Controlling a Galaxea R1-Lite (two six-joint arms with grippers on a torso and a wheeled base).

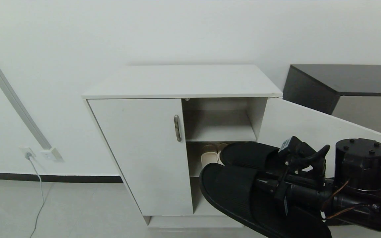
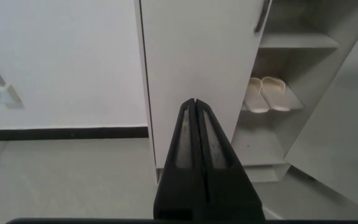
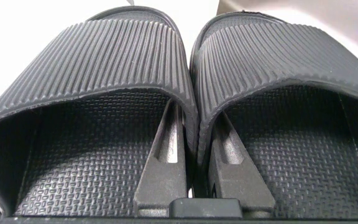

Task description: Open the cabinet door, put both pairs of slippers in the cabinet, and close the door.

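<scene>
The white cabinet (image 1: 184, 82) stands against the wall with its right door (image 1: 303, 125) swung open and its left door (image 1: 137, 152) closed. A cream pair of slippers (image 1: 212, 153) (image 2: 271, 94) lies on the middle shelf. My right gripper (image 3: 194, 118) is shut on the black pair of slippers (image 1: 240, 178) (image 3: 129, 68), one finger inside each shoe and pinching their inner walls together. It holds them in front of the open compartment, toes toward the cabinet. My left gripper (image 2: 195, 102) is shut and empty, low in front of the closed left door.
A dark cabinet (image 1: 342, 82) stands just right of the open door. Wall sockets with a hanging cable (image 1: 28, 152) are at the left, with open floor below them. The top shelf (image 1: 218, 127) and bottom shelf (image 2: 260, 146) are bare.
</scene>
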